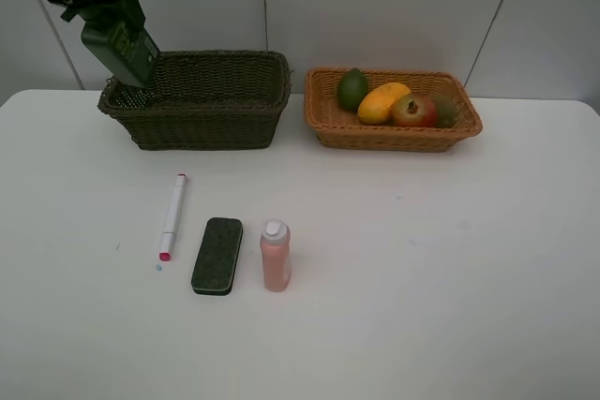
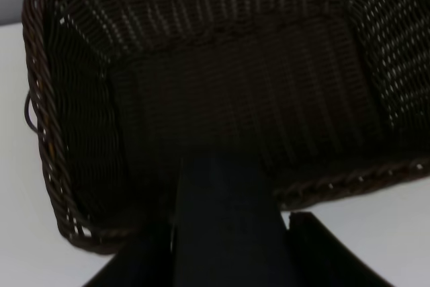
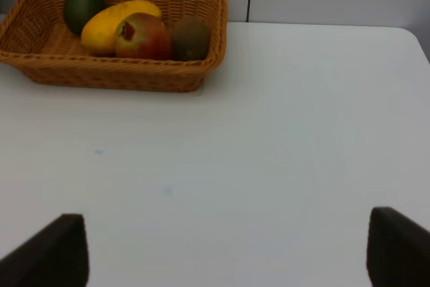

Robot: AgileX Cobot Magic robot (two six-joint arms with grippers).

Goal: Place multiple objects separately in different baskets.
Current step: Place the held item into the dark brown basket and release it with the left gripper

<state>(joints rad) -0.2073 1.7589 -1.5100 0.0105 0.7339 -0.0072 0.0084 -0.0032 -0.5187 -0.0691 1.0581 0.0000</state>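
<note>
1. Logging the left end effector [image 2: 228,264]: clenched on the dark green pump bottle [image 1: 127,51], upper left of the exterior frame. The bottle is tilted, and its lower end hangs over the left rim of the dark basket [image 1: 206,125].
2. Left wrist view: the bottle sits above one basket rim, with the woven floor in view beyond it.
3. Right end effector [image 3: 232,253]: released, fingers spread wide at the lower corners of its wrist view, over bare tabletop [image 1: 450,278].
4. Orange basket [image 1: 394,137], upper right of centre, holds the avocado [image 1: 352,89], mango [image 1: 384,102], pomegranate [image 1: 413,111] and kiwi [image 1: 444,111], packed close together.
5. A narrow gap separates the two baskets, and both sit along the tabletop's far edge.
6. The marker [image 1: 172,216], eraser pad [image 1: 217,255] and pink bottle [image 1: 276,256] lie in a row at lower left of centre. They are apart from one another and well apart from the baskets.
7. Open tabletop spans the right and bottom of the frame.
</note>
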